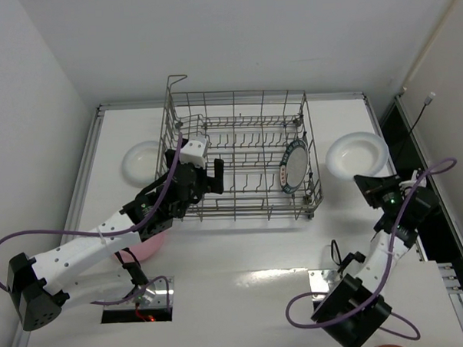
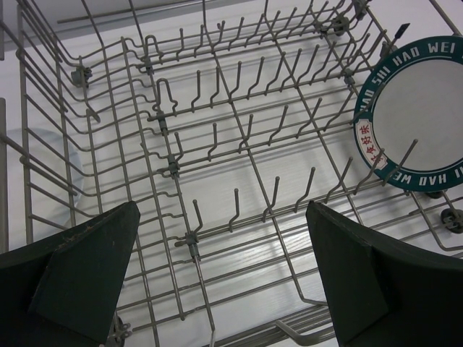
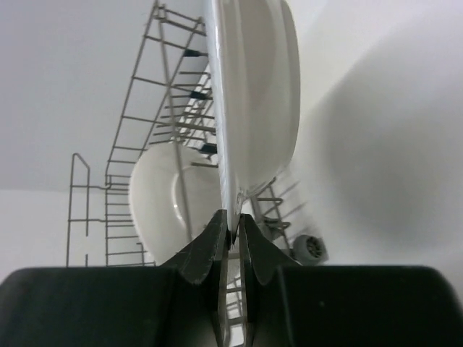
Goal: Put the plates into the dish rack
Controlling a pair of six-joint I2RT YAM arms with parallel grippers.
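One white plate (image 3: 257, 94), rim pinched in right pincer (image 3: 233, 230); dish rack (image 1: 248, 207) ahead. Left pincer (image 2: 223, 217) wide. Carry edge-up, slot between tines (image 2: 235, 201).

Dish rack (image 1: 239, 162): bare grey wire, with darker grey clips along the tine rows.
Patterned plate (image 2: 412, 119): white centre. Dark teal rim band with white lettering, plus one white patch with red characters.
Right-hand plate (image 1: 357, 153): plain white.
Left-hand plate (image 1: 142, 160): plain white.
Pink plate (image 1: 150, 248): pale pink, mostly covered by the left arm (image 1: 81, 253).
Table (image 1: 243, 257): white.
Both arms: white links, black joints. Cables (image 1: 34, 237): purple.
Left gripper (image 2: 221, 217): fingers matte black.
Right gripper (image 3: 231, 231): black.
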